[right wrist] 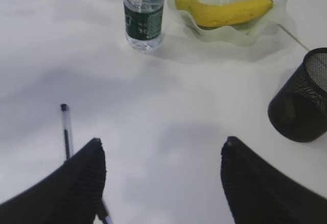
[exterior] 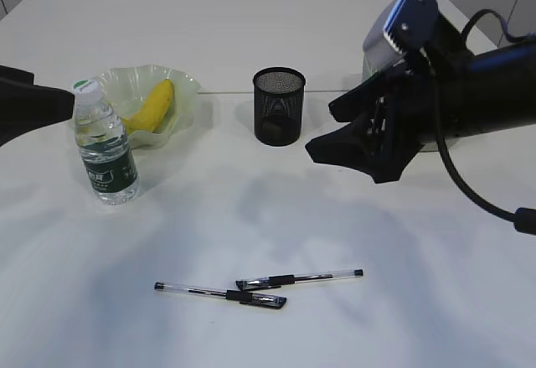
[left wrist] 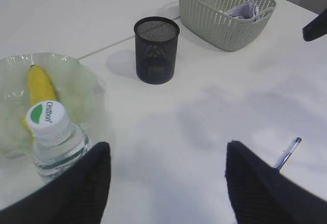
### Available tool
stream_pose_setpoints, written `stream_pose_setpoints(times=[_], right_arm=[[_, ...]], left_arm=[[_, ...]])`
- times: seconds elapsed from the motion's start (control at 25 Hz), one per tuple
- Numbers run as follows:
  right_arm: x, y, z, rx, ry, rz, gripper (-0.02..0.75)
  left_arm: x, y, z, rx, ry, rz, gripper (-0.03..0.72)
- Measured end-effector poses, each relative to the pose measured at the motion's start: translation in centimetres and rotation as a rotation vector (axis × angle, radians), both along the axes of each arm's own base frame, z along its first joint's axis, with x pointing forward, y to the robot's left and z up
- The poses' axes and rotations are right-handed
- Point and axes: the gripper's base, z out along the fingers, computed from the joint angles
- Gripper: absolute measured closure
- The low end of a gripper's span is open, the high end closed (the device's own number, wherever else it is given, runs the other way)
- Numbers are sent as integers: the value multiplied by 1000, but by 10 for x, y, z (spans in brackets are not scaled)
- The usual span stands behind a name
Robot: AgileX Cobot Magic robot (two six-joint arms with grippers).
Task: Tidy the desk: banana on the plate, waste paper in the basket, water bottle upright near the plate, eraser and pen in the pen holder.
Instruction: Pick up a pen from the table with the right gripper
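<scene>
Banana (exterior: 152, 106) is seen lying in the plate (exterior: 186, 81), far left of the desk (exterior: 268, 217). Water bottle (exterior: 104, 145) stands upright, cap on, just in front of the plate and nearly touching its rim; confirmed in the right wrist view, where bottle (right wrist: 144, 16) and plate (right wrist: 232, 32) sit side by side. Pen holder (exterior: 279, 106) stands upright near desk centre, right of the plate and apart from it. A small dark shape is visible low inside through the mesh; it cannot be identified. Eraser cannot be made out in any view.

Basket (left wrist: 226, 10) is shown by the left wrist view beyond the pen holder; waste paper (left wrist: 243, 10) is lying inside it. In the exterior view the basket is hidden behind the right arm.

Two pens are lying on the bare desk at the front: one pen (exterior: 219, 294) to the left, second pen (exterior: 299, 279) to the right, their ends overlapping or touching near the middle. Neither is in the holder.

Right gripper (exterior: 328, 132) is held above the desk, right of the pen holder, jaws spread, nothing between them. Left gripper (left wrist: 166, 183) is seen with jaws apart and empty, hovering in front of the bottle; in the exterior view only part of that arm shows at the left edge.
</scene>
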Motion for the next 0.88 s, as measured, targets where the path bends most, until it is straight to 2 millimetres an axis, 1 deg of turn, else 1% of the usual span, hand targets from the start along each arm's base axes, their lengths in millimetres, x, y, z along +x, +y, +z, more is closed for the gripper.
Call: stream_pose_setpoints(times=[0.12,0.24,0.36,0.44,0.52,0.68,0.88], right_arm=[[2,9,-13,-101,-72,33,212],[1,22,-25,-211,-150,59,223],[3,28,-31,-275,-192,49,269],[5,29,-34,-291,-196,45,302],[6,29,-39,-300,-187,42,317],[9,30,-49,-312,-160,46,324],[4,35,-54,-265,-103,107,325]], left_arm=[[0,0,0,4,0,-1,188],[0,0,0,5,0,-2,188],[0,0,0,9,0,-4,188],[0,0,0,8,1,-5,188],[0,0,-1,9,1,-6,188],[0,0,-1,10,1,-6,188],[0,0,-1,11,1,-7,188]])
